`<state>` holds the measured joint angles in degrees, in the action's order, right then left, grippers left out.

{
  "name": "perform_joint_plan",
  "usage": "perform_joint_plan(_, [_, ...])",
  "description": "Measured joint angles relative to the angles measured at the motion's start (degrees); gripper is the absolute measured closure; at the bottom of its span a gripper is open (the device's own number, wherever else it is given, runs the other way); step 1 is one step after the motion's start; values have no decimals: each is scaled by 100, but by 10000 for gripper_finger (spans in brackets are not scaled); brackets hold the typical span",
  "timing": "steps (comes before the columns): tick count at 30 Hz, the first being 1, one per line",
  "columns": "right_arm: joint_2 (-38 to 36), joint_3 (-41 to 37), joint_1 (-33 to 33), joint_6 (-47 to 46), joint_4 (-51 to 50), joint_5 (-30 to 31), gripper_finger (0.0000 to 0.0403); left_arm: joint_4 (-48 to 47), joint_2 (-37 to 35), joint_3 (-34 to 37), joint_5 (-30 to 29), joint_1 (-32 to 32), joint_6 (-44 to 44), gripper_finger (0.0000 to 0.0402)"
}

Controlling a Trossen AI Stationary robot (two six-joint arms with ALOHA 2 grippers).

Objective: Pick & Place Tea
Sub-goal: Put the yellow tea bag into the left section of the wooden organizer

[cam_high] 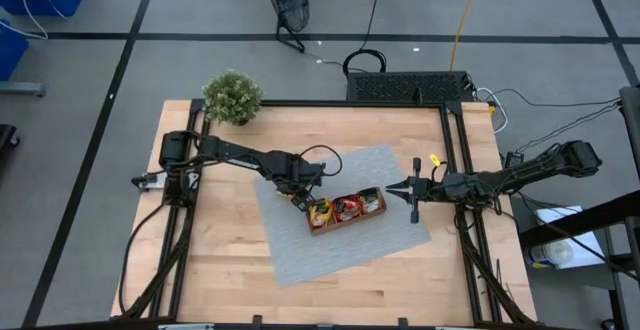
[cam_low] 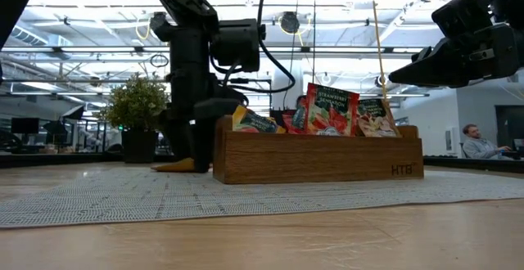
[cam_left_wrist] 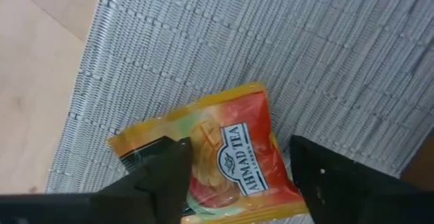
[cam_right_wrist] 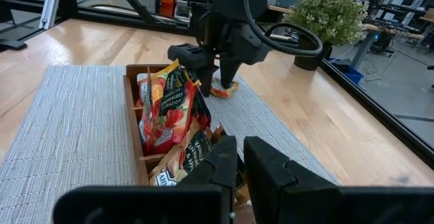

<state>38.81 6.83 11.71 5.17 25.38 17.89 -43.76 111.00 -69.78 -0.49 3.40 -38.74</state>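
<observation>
Sachet (cam_left_wrist: 230,159) on mat (cam_left_wrist: 325,54), beside tray (cam_high: 347,210).

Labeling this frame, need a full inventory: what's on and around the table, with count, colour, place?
loose tea sachet: one, orange-yellow and red, flat on the mat beside the tray's left end, between the open jaws of the left gripper
tea sachets in tray: several, red, orange-yellow, grey-brown, standing in the compartments; exact count unclear
wooden tray: one, brown, three compartments, mid-mat
woven mat: one, grey, angled on the table centre
table: one, light wood, black frame
potted plant: one, green, far left corner
person: one, seated in the room behind
left gripper: down over the loose sachet, open
right gripper: shut, hanging just right of the tray
</observation>
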Motion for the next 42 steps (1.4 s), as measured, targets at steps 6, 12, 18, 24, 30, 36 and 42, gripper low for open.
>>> perform_joint_plan(6, [0, 0, 1, 0, -2, 0, 385, -226, -46, 6, 182, -11, 0, 235])
perform_joint_plan(12, [0, 0, -1, -1, -12, 0, 385, -506, -184, -10, 309, -14, 253, 340])
perform_joint_plan(18, [0, 0, 0, -2, -28, 0, 385, -1129, -504, -459, -229, -232, 390, 382])
perform_joint_plan(24, [13, 2, -1, -2, -42, 2, 385, -886, -715, -1293, -735, -958, 671, 388])
perform_joint_plan(30, [13, 2, -1, -2, -30, 7, 385, -89, -545, -1707, -1268, -1696, 1152, 386])
perform_joint_plan(36, [22, 4, -2, -4, 13, 4, 385, 5, -186, -1707, -1461, -1912, 986, 378])
perform_joint_plan(42, [35, 2, -3, -62, 12, 3, 385, 71, 64, -1703, -1459, -1865, 1390, 379])
